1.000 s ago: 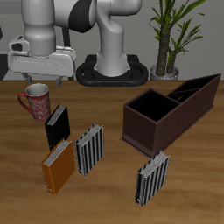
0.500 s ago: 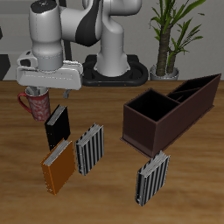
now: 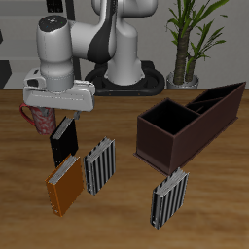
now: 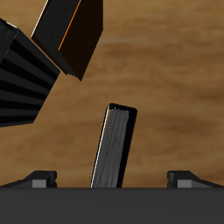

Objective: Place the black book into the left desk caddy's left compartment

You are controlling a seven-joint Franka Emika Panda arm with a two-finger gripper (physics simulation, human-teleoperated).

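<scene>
The black book (image 3: 64, 141) stands upright on the table, close to the mug and ahead of the orange book. In the wrist view the black book (image 4: 114, 149) shows its pale page edge, lined up between the two fingertips. My gripper (image 3: 60, 114) hangs just above the book's top edge, open wide, not touching it; the wrist view shows the gripper (image 4: 112, 178) with nothing held. The left desk caddy (image 3: 160, 146), a long maroon-brown box with a black interior, lies well off to the side, its large square section nearest the table's front.
A patterned red mug (image 3: 41, 117) stands right beside the gripper. An orange book (image 3: 64, 187) and a striped book (image 3: 99, 165) stand in front of the black book; another striped book (image 3: 168, 197) is near the caddy. A potted plant (image 3: 185, 44) stands at the back.
The arm has swung toward the black book and come down; the gripper went from high near the mug to just above the book's top. Nothing on the table moved.
</scene>
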